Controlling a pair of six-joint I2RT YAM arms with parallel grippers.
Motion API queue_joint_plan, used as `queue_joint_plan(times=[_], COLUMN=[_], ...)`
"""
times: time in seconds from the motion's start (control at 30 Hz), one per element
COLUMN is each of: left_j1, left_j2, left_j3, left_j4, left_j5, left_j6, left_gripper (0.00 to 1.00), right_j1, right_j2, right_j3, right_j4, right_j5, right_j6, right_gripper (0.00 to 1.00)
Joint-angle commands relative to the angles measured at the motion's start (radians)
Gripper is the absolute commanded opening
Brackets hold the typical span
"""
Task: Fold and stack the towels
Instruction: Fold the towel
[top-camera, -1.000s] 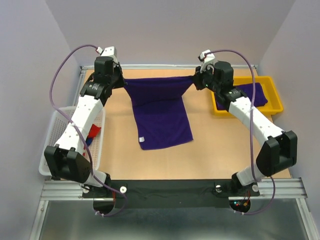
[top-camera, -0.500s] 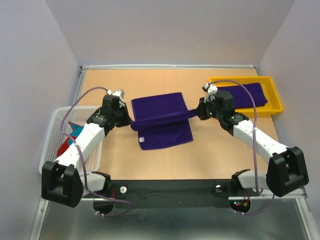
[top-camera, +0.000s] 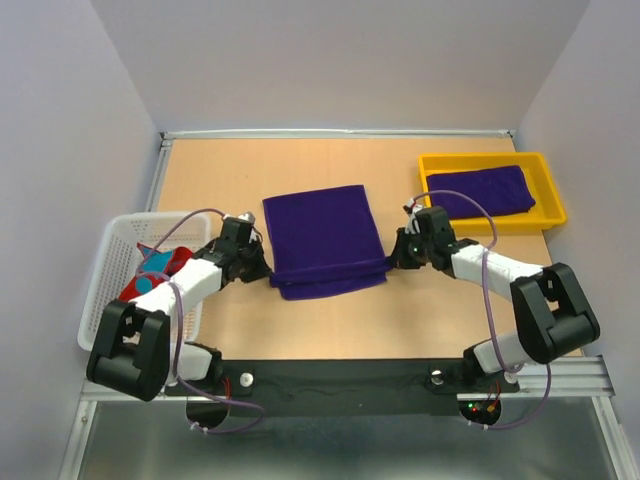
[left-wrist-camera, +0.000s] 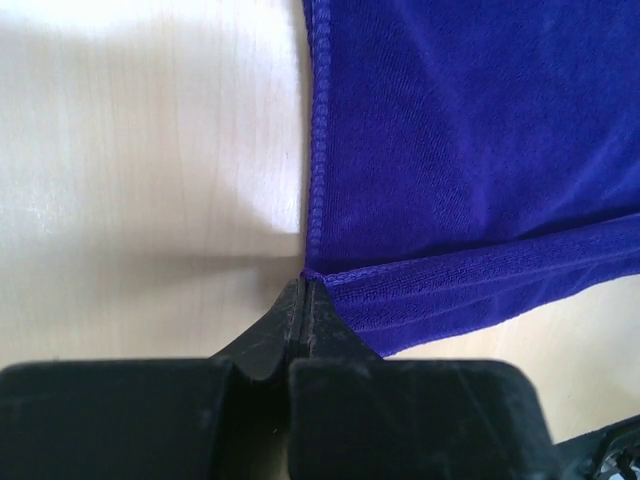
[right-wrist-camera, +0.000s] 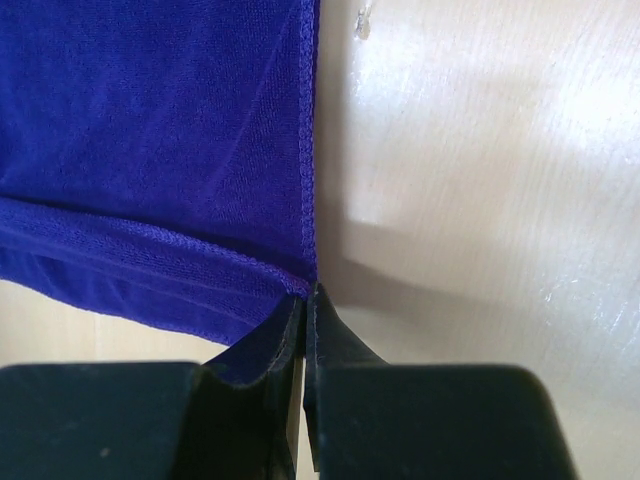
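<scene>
You are looking at a deep purple cloth towel (top-camera: 320, 235) lying folded at the middle of the frame on the light wooden bench (top-camera: 220, 175). Your left claw (top-camera: 268, 272) is pinching its lower left corner, jaws pressed together on the hem. Your right claw (top-camera: 392, 262) is gripping the lower right corner the same way. At the upper right, a yellow plastic tray (top-camera: 480, 157) is holding a second deep purple towel (top-camera: 480, 190), folded. At the left edge, a white mesh basket (top-camera: 110, 270) is holding a bunched red towel with light-blue marks (top-camera: 155, 272).
</scene>
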Motion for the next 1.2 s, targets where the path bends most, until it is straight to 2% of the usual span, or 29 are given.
queue_joint_plan(times=[0.0, 0.1, 0.2, 0.23, 0.27, 0.3, 0.37, 0.4, 0.43, 0.5, 0.53, 0.73, 0.97, 1.17], left_j1=[0.000, 0.001, 0.019, 0.020, 0.036, 0.044, 0.070, 0.078, 0.082, 0.102, 0.108, 0.164, 0.197, 0.214], left_j2=[-0.013, 0.029, 0.152, 0.153, 0.209, 0.242, 0.337, 0.372, 0.445, 0.518, 0.582, 0.780, 0.810, 0.803], left_j3=[0.109, 0.235, 0.537, 0.601, 0.664, 0.789, 0.915, 0.983, 1.111, 1.236, 1.345, 1.695, 1.703, 1.654], left_j4=[-0.006, -0.072, -0.158, -0.169, -0.178, -0.185, -0.195, -0.199, -0.207, -0.212, -0.206, -0.155, 0.055, 0.158], left_j5=[-0.083, -0.180, -0.283, -0.309, -0.335, -0.372, -0.395, -0.419, -0.435, -0.469, -0.476, -0.492, -0.470, -0.466], left_j6=[0.029, 0.082, 0.163, 0.163, 0.177, 0.206, 0.233, 0.250, 0.279, 0.306, 0.327, 0.367, 0.410, 0.447], left_gripper=[0.00, 0.00, 0.00, 0.00, 0.00, 0.00, 0.00, 0.00, 0.00, 0.00, 0.00, 0.00, 0.00, 0.00], right_j1=[-0.014, -0.014, -0.014, -0.013, -0.013, -0.013, -0.014, -0.014, -0.014, -0.020, -0.024, -0.036, -0.044, -0.062], right_j2=[-0.005, 0.021, 0.120, 0.121, 0.181, 0.212, 0.325, 0.363, 0.405, 0.522, 0.557, 0.760, 0.870, 0.911], right_j3=[0.084, 0.233, 0.481, 0.482, 0.541, 0.648, 0.770, 0.887, 0.943, 1.054, 1.145, 1.414, 1.453, 1.479], right_j4=[0.017, 0.014, 0.014, 0.014, 0.014, 0.017, 0.017, 0.017, 0.019, 0.033, 0.040, 0.192, 0.546, 0.646], right_j5=[0.042, 0.073, 0.137, 0.152, 0.166, 0.194, 0.211, 0.212, 0.258, 0.278, 0.290, 0.278, 0.284, 0.330], right_j6=[-0.021, -0.067, -0.156, -0.175, -0.195, -0.239, -0.283, -0.328, -0.333, -0.406, -0.419, -0.523, -0.586, -0.601], right_gripper=[0.02, 0.01, 0.01, 0.01, 0.00, 0.00, 0.00, 0.01, 0.01, 0.00, 0.00, 0.00, 0.01, 0.01])
